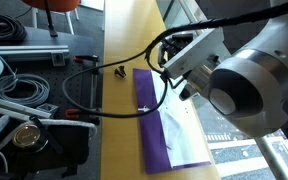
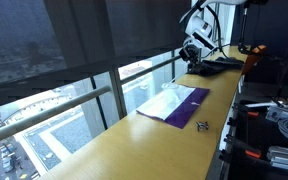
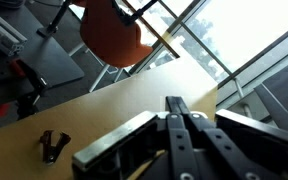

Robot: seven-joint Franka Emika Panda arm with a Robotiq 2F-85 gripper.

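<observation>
We see the gripper, fingers pressed together and holding nothing, raised above a wooden table. A small black clip lies on the table, near a purple cloth.

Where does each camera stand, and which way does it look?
An exterior view: beside the arm, looking down along the wooden table over the purple cloth; the arm's joint fills the right.
An exterior view: at the table's far end by the window, looking back along it; the arm shows small.
Wrist view: above the table, looking past the shut gripper at the black clip.
Shared: table and clip.
</observation>
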